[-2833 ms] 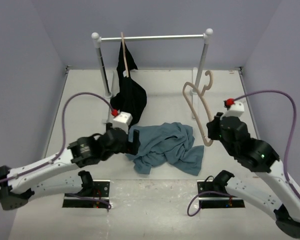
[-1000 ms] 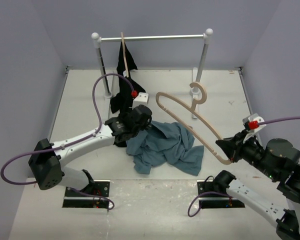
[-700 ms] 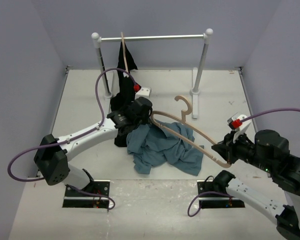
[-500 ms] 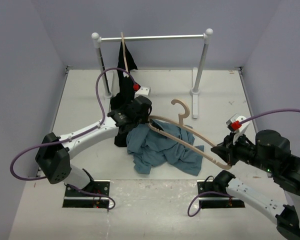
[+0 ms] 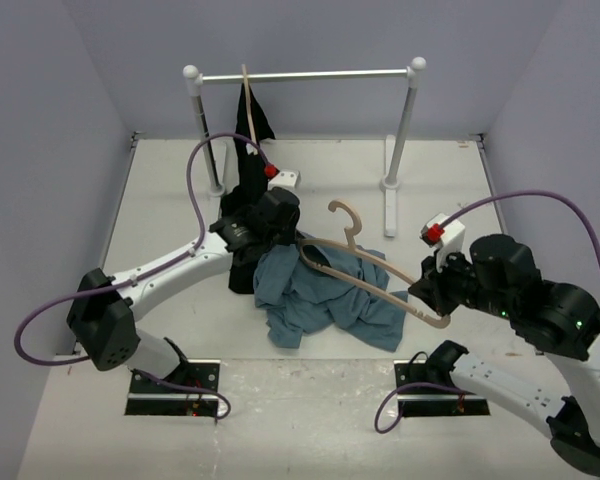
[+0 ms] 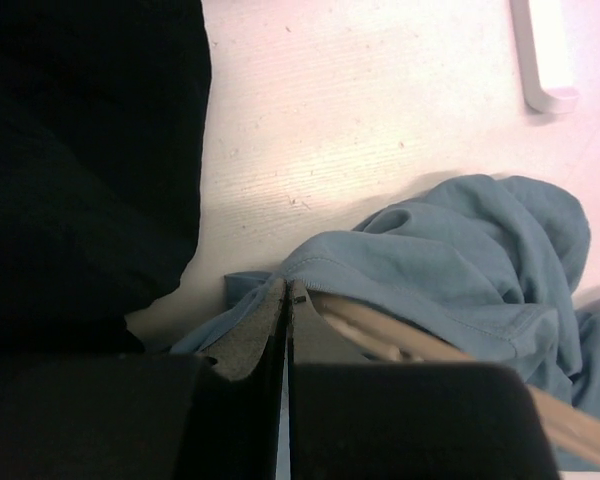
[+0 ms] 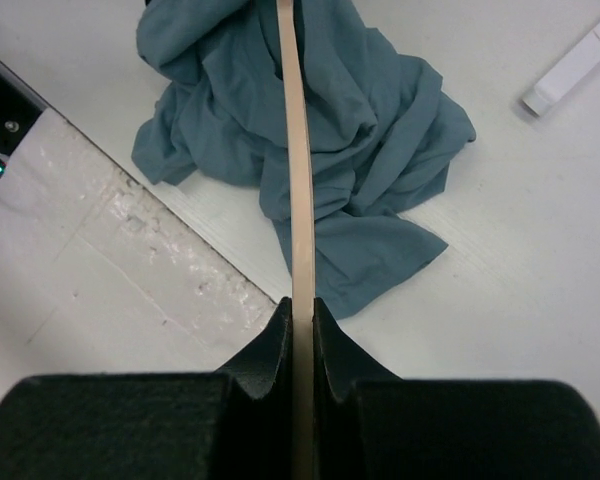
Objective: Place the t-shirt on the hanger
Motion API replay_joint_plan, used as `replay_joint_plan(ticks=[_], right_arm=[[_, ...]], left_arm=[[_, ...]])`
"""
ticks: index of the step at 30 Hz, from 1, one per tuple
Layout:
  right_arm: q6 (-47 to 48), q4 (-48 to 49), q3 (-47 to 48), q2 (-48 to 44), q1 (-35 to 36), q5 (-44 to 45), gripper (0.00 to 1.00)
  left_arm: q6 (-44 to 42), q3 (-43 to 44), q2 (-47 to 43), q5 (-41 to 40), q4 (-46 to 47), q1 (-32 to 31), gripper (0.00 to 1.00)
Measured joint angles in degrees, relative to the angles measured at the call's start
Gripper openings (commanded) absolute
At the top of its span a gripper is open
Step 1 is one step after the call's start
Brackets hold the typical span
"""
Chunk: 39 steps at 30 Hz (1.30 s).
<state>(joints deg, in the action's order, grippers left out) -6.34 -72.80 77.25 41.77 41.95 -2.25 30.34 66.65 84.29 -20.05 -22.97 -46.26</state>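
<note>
The crumpled blue-grey t-shirt (image 5: 325,295) lies on the table between the arms. My left gripper (image 5: 285,238) is at its upper left edge, shut on a fold of the cloth by the hem (image 6: 310,265). My right gripper (image 5: 432,300) is shut on one end of the tan wooden hanger (image 5: 365,280). The hanger reaches left across the t-shirt, hook (image 5: 346,214) pointing away from me. Its far arm (image 6: 380,338) goes under the lifted hem just beside my left fingers (image 6: 255,335). In the right wrist view the hanger (image 7: 293,150) runs straight out from the gripper (image 7: 300,305) over the t-shirt (image 7: 380,140).
A white clothes rack (image 5: 305,74) stands at the back, its right foot (image 5: 388,205) behind the hook. A black garment (image 5: 248,185) hangs from the rack on a second hanger, right behind my left gripper, and fills the left of the left wrist view (image 6: 80,170).
My right arm has swung the hanger left, so its far arm now reaches under the t-shirt's edge at my left gripper. The left gripper has shifted back and shut on the cloth.
</note>
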Motion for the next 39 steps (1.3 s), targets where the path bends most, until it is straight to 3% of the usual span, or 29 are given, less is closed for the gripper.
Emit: replay_joint_plan(ticks=[9, 16, 23, 33, 34, 35, 36, 37, 39], right_arm=[[2.2, 4.0, -1.6, 1.3, 0.0, 0.6, 0.00], [14.0, 14.7, -12.3, -7.5, 0.0, -10.8, 0.00], [20.8, 18.1, -12.1, -12.0, 0.0, -19.9, 0.00], [25.8, 18.1, -4.9, -1.2, 0.0, -31.5, 0.00], [25.7, 18.4, -4.7, 0.3, 0.0, -31.6, 0.00], [25.5, 19.1, -4.9, 1.5, 0.0, -31.7, 0.00], [25.1, 20.1, -5.6, 2.4, 0.0, -31.6, 0.00], [24.7, 21.3, -6.9, 3.0, 0.0, -31.5, 0.00], [23.7, 24.1, -11.2, 3.0, 0.0, -30.6, 0.00]], left_arm=[[-2.2, 0.0, -5.2, 1.8, -1.0, 0.0, 0.00], [-8.7, 0.5, -14.0, 12.2, -5.1, 0.0, 0.00], [-14.6, 9.1, -26.1, 17.9, -15.4, 0.0, 0.00], [-22.3, 16.1, -28.2, 18.1, -26.4, 0.0, 0.01], [-22.1, 16.5, -27.8, 17.1, -26.7, 0.0, 0.04], [-21.5, 16.8, -27.4, 15.2, -27.0, 0.0, 0.17], [-20.2, 17.0, -27.0, 12.3, -27.5, 0.0, 0.42], [-18.3, 17.0, -26.7, 8.5, -28.3, 0.0, 0.52], [-12.2, 15.9, -26.7, -0.2, -29.7, 0.0, 0.54]])
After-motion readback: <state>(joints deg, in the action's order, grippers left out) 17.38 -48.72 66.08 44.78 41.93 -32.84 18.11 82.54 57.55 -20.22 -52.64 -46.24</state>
